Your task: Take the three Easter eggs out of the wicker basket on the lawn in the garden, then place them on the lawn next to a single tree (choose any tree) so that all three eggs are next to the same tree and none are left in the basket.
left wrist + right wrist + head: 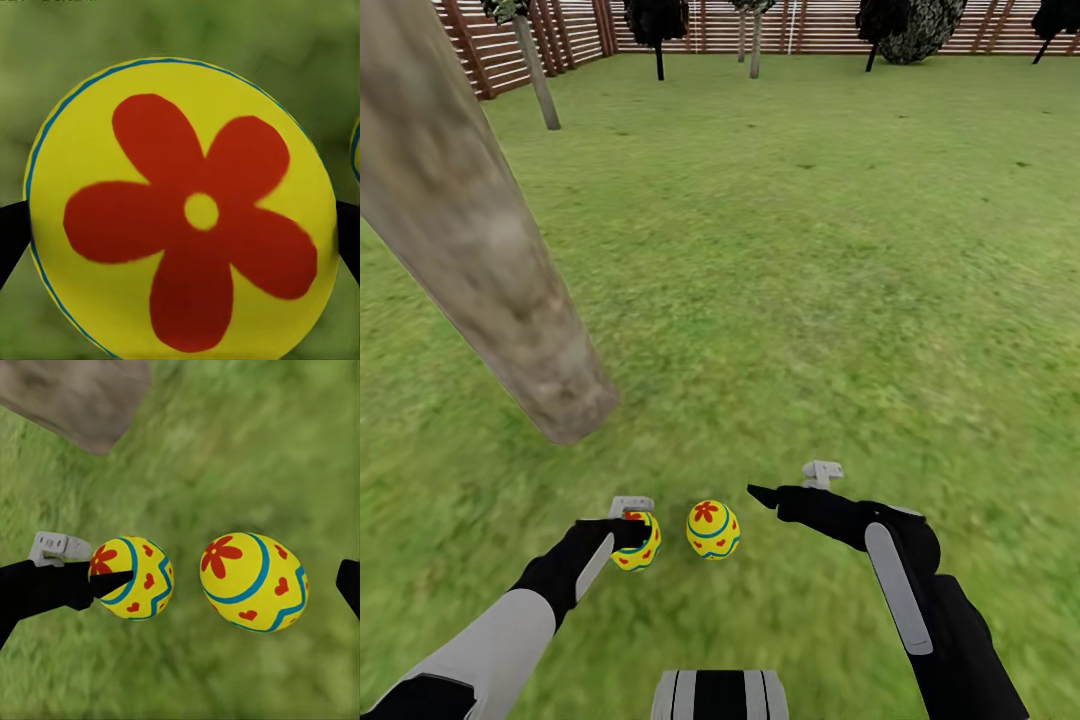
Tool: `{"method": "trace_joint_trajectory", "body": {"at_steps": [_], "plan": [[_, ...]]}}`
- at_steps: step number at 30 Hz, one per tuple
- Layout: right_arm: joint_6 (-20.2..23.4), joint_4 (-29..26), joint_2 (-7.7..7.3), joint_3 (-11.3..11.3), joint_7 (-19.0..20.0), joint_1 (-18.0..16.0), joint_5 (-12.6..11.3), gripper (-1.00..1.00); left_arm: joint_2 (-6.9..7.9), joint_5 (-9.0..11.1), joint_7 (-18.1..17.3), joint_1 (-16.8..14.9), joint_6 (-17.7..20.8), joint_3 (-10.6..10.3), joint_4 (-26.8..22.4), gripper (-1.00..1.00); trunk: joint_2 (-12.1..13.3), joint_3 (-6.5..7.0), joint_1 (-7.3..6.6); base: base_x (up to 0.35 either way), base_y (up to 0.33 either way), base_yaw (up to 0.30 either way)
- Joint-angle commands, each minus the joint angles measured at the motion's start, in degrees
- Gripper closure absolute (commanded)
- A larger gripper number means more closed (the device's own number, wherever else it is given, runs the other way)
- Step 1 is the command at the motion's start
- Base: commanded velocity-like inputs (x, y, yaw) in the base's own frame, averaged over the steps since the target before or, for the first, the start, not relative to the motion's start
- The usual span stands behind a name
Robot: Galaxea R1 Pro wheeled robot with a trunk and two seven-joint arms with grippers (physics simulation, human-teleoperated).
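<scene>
Two yellow Easter eggs with red flowers and blue-green bands are low over the lawn (810, 250), close to the base of the leaning grey-brown tree trunk (500, 270). My left gripper (635, 537) is shut on one Easter egg (639, 545), which looms large in the left wrist view (180, 210) with a black finger at each side. The other egg (712, 529) (253, 581) lies free on the grass just right of it. To that egg's right my right gripper (780, 492) is open and holds nothing. The third egg and the wicker basket are out of view.
A brown slat fence (760, 25) edges the grass at the back. Thin-trunked trees (540, 80) and dark trees (657, 30) stand along it. Open grass stretches ahead and to the right of the trunk.
</scene>
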Motion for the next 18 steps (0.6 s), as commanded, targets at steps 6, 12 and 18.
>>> {"method": "trace_joint_trajectory", "body": {"at_steps": [6,12,18], "plan": [[0.23,-0.04,0.03,-0.07,0.43,-0.03,0.40,-1.00,0.03,0.50,0.26,-0.02,0.24,-0.84,-0.08,1.00,-0.02,0.13,-0.01,0.000,0.000,-0.084],[0.23,-0.04,0.03,-0.05,0.43,-0.03,0.40,-1.00,0.04,0.50,0.27,-0.01,0.24,-0.93,-0.08,1.00,-0.06,-0.41,0.07,0.000,0.000,-0.064],[0.23,-0.04,0.03,0.14,0.43,-0.03,0.40,-1.00,0.07,0.50,0.20,-0.01,0.24,-0.91,-0.15,1.00,-0.08,-0.85,0.12,0.000,0.000,-0.004]]}}
